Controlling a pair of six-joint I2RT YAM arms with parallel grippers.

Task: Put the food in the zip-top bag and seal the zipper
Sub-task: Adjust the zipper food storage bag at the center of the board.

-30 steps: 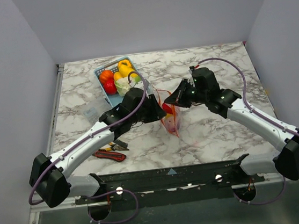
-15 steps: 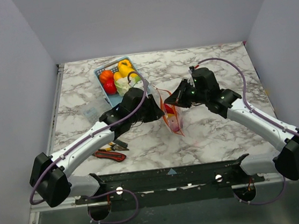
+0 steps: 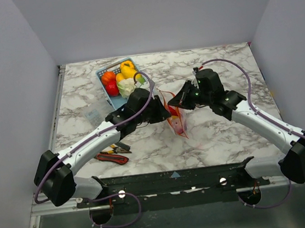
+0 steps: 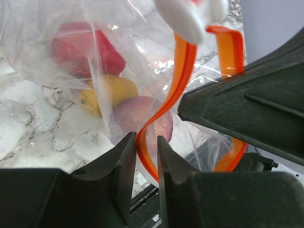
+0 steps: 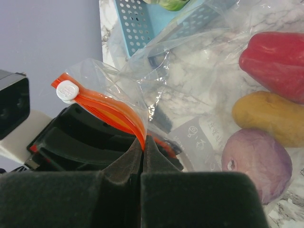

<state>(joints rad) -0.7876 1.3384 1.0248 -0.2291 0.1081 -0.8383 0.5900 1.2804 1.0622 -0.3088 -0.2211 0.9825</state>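
Observation:
The zip-top bag (image 3: 175, 119) hangs between my grippers over the table's middle. Inside it are a red pepper (image 5: 273, 64), a yellow piece (image 5: 263, 118) and a purple one (image 5: 256, 164). My right gripper (image 5: 143, 142) is shut on the orange-red zipper (image 5: 114, 111) partway along one side of the mouth. A white slider (image 5: 65, 90) sits at the far end. My left gripper (image 4: 146, 149) has its jaws a narrow gap apart with the zipper strip (image 4: 178, 80) passing between them, not clamped. More food (image 3: 120, 79) lies in the blue basket (image 3: 117, 100).
Red-handled tools (image 3: 112, 157) lie near the front left. A small clear packet (image 3: 93, 114) lies left of the basket. Both arms meet at the bag, gripper bodies close together. Grey walls stand on three sides.
My left arm has shifted slightly right and forward, and the bag's lower part has swung a little to the right. The right arm has held still on the zipper.

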